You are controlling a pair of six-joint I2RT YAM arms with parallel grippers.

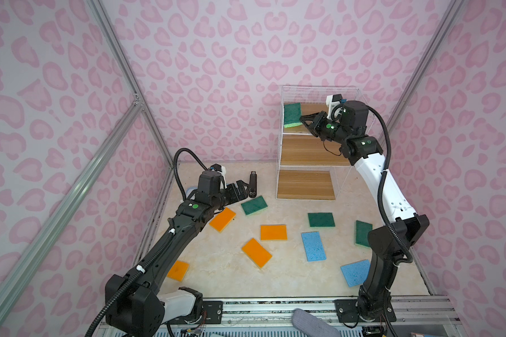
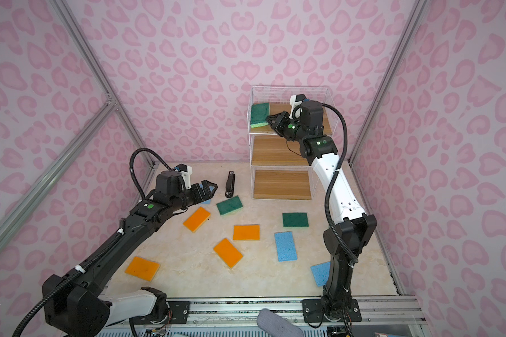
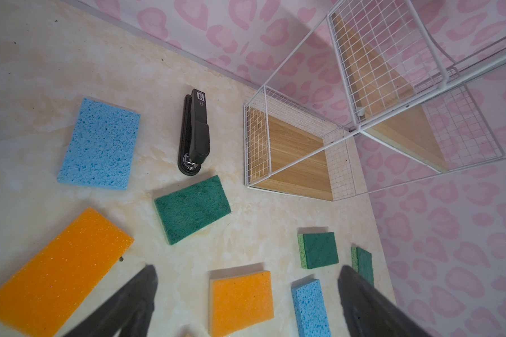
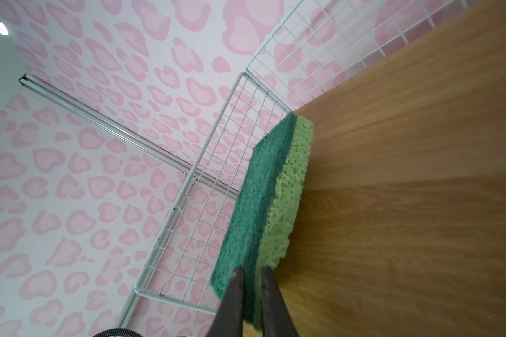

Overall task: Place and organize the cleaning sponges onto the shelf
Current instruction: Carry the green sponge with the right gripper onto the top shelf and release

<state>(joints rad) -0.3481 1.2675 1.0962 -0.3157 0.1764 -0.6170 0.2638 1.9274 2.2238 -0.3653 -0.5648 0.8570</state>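
The green sponge [image 4: 263, 198] stands tilted on its edge on the top board of the shelf [image 1: 304, 150], just beside its mesh side wall, probably to leave room for more. The right gripper [image 4: 251, 274] pinches its near end, jaws narrow. In front of the shelf, the left gripper [image 3: 247, 270] hovers wide and empty over the other sponges [image 1: 273, 232].
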